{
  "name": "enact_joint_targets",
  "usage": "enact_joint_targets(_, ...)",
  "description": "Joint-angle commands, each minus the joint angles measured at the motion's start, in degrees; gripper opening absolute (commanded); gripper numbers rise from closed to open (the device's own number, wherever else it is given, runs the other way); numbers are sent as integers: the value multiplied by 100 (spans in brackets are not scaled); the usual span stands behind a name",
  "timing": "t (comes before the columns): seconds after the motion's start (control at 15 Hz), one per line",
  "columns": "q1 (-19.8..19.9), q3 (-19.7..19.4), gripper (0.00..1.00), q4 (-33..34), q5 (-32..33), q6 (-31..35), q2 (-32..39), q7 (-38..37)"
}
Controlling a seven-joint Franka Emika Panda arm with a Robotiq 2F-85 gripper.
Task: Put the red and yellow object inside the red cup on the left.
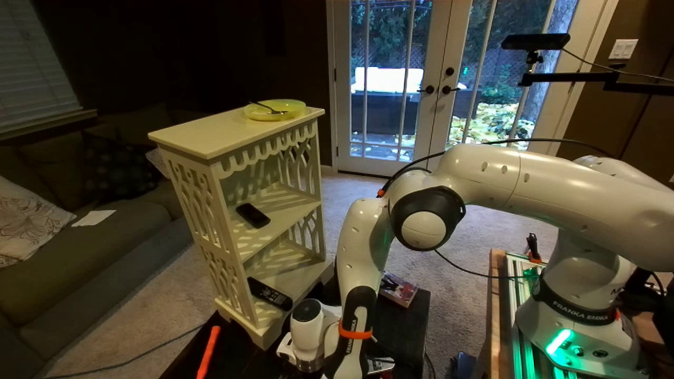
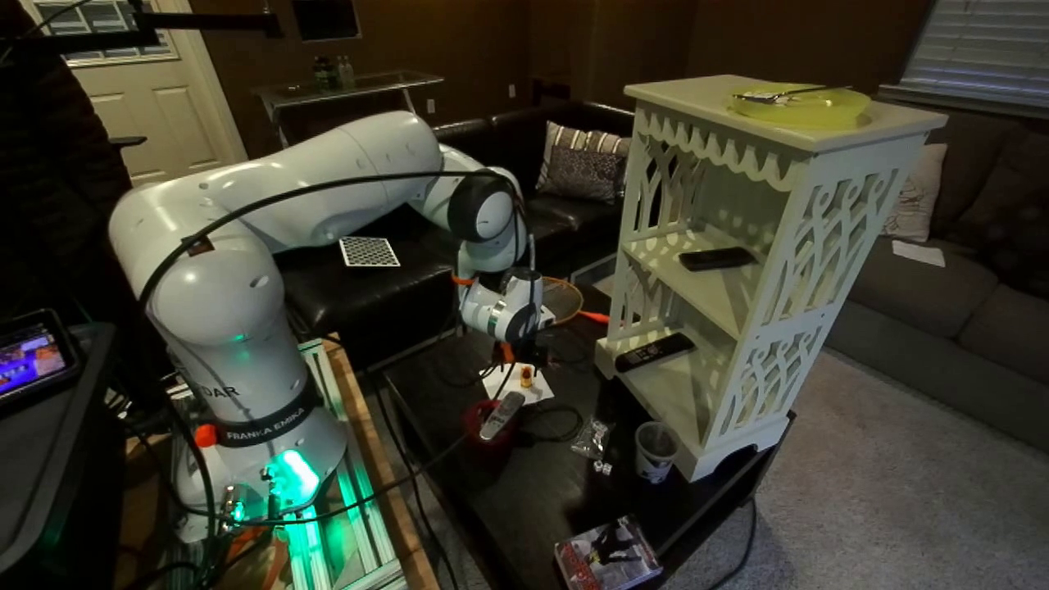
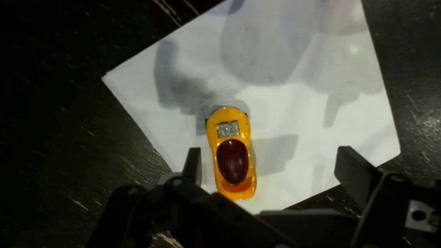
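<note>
A black sofa (image 2: 385, 303) sits beyond one corner of the dark bench (image 2: 541, 492), the white arm (image 2: 328, 209) reaches over that bench, and a pale shelf unit (image 2: 758, 328) stands along the edge away from the arm's base (image 2: 246, 467). At its end the hand (image 3: 270, 163) hangs above a sheet of white paper (image 3: 293, 103), its fingers (image 3: 355, 172) spread wide and holding nothing. The paper lies toward the sofa corner. Near it, nearer the edge facing the arm's base, I see the red cup (image 2: 476, 424) with a grey remote (image 2: 502, 415) across it; whether that sits inside or leans in front, I can't tell, and it may hinder the drop.

The yellow toy car (image 3: 231, 151) lies on the paper, not yet picked up. To take it cleanly, I would first shift the hand so the car sits midway: in the wrist view one finger is just beside it, the other well apart. Then a straight descent and a light squeeze on its flanks should work; the glossy dark red dome (image 3: 233, 162) would probably slip.

The car's long axis runs nearly top to bottom in the wrist view, upper end leaning slightly left, almost parallel to the finger faces, so little twist seems needed. The end with the silver patch (image 3: 227, 129) points away from the hand's body, the end with the orange-red strip (image 3: 237, 187) toward it; which is the nose, I can't say.
</note>
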State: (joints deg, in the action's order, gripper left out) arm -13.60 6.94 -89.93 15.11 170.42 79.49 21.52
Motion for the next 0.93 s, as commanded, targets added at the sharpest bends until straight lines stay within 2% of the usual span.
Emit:
enact_joint_targets(0.0,201,57,100,-62,197,-44,-52,80)
enact_joint_targets(0.07,259,105,92,-9,213,-86,-17,148)
enact_joint_targets(0.2,308,132,66,55,235,-136,20,210)
enact_joint_targets(0.27,319,137,61,92,244,-140,42,236)
enact_joint_targets(0.47,258,108,57,224,260,-145,109,230)
enact_joint_targets(0.53,240,105,61,251,265,-135,127,226)
enact_joint_targets(0.87,161,88,62,404,278,-222,243,224)
